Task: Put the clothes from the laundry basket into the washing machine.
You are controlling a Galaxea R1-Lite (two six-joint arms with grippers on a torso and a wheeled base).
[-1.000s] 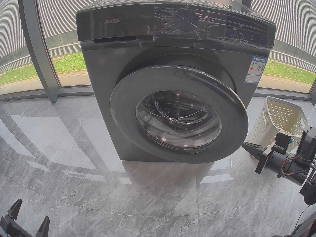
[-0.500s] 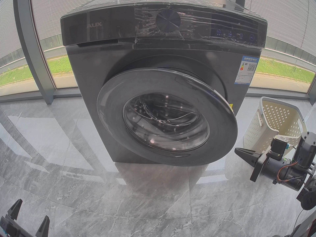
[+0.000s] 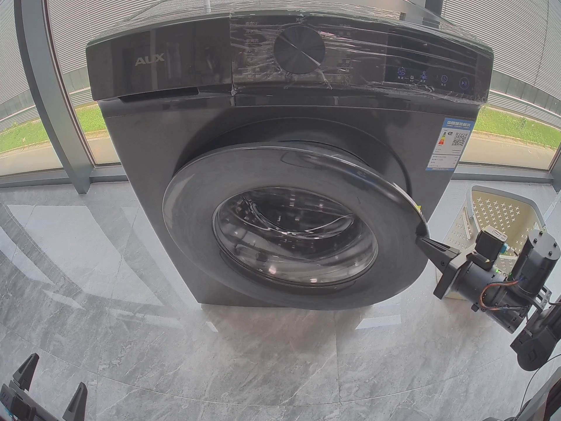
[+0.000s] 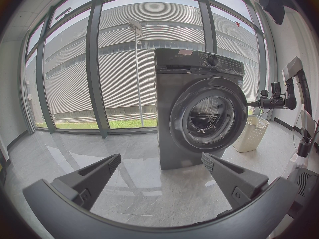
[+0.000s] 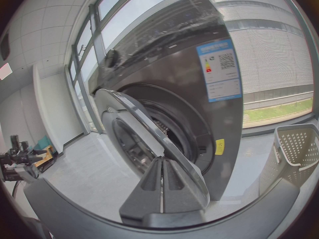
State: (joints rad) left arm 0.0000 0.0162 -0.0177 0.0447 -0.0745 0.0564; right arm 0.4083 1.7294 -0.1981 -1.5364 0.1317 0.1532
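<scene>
The dark grey washing machine (image 3: pixel 280 118) stands in front of me, its round glass door (image 3: pixel 292 229) ajar and swung a little out from the drum opening (image 5: pixel 179 130). My right gripper (image 3: pixel 422 242) is shut with nothing in it, and its tip is against the door's right rim (image 5: pixel 186 170). The cream laundry basket (image 3: pixel 505 211) stands on the floor to the right of the machine, behind the right arm. Low at the left, far from the machine, my left gripper (image 3: pixel 51 382) is open and holds nothing (image 4: pixel 159 161).
Grey marble floor (image 3: pixel 263 352) lies open in front of the machine and to its left. Tall windows with dark frames (image 3: pixel 47 89) run behind it. The basket (image 4: pixel 250 133) stands close to the machine's right side.
The head camera has moved closer to the machine. My right gripper has moved left, from in front of the basket to the door's right rim. The left gripper has moved toward the machine too.
</scene>
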